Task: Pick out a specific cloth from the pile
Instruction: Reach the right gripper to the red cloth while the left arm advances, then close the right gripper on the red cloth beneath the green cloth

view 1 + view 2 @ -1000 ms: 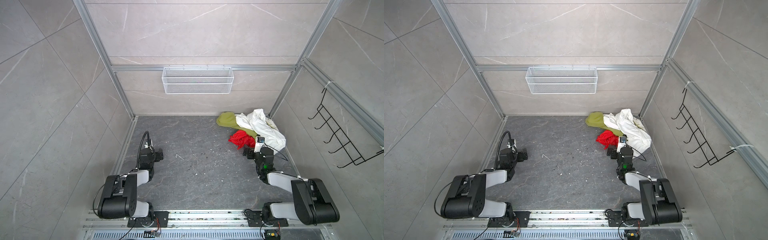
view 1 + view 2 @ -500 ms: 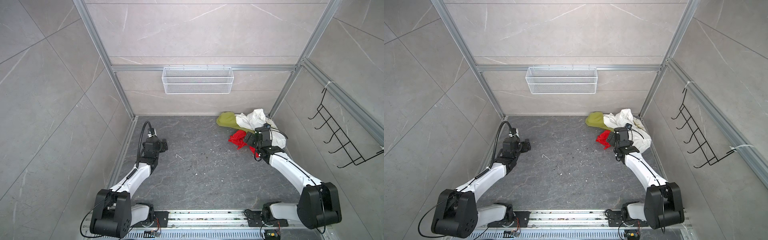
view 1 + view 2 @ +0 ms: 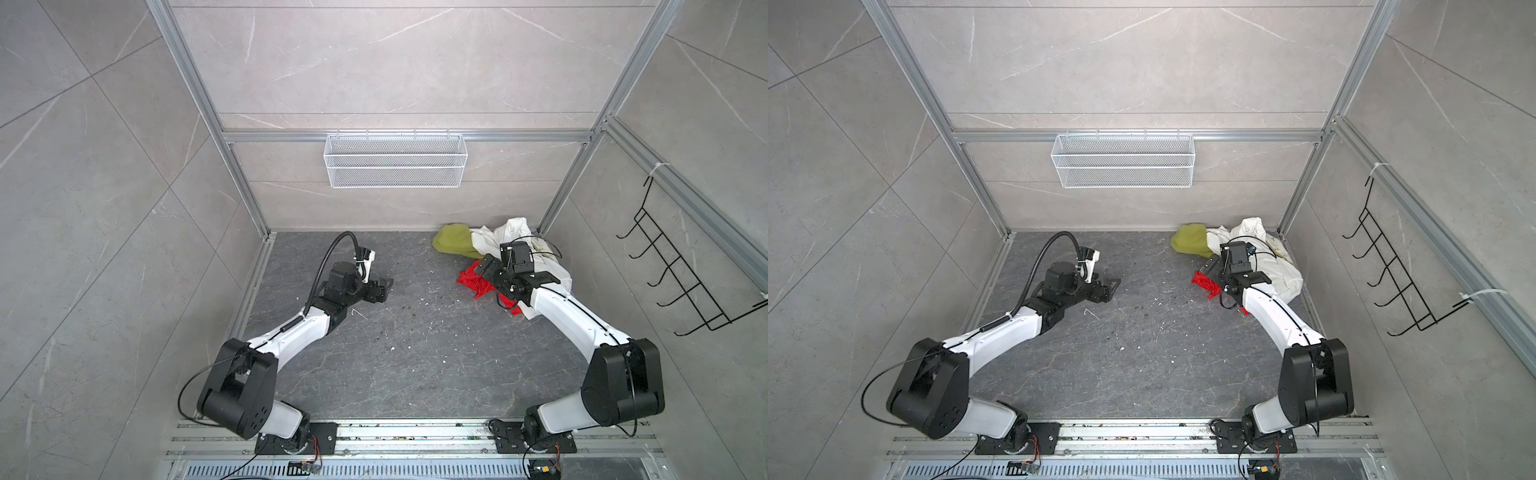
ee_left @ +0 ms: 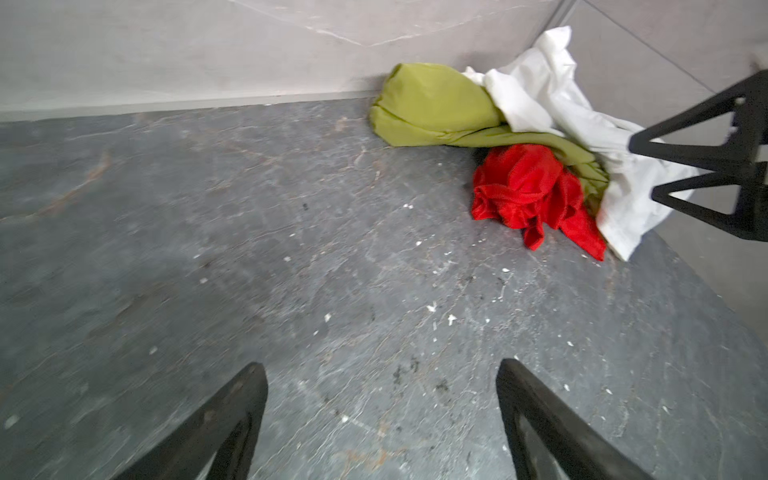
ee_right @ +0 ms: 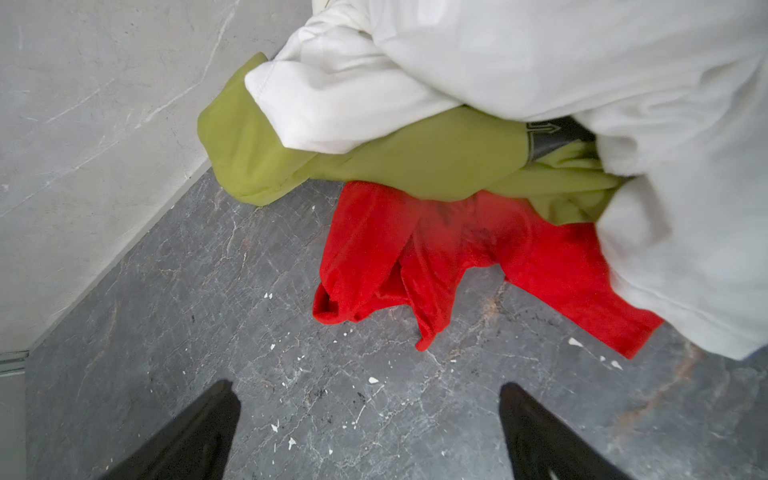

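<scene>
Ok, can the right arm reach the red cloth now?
Probably yes: the right gripper hangs open facing the red cloth, whose near edge lies bare; only its far side is under the olive-green cloth and white garment.

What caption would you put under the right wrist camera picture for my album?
Open right gripper faces the red cloth peeking from under the olive-green cloth and white garment.

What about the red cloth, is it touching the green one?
Touching. In the right wrist view the green cloth overlaps an edge of the red cloth, with no gap between them.
</scene>
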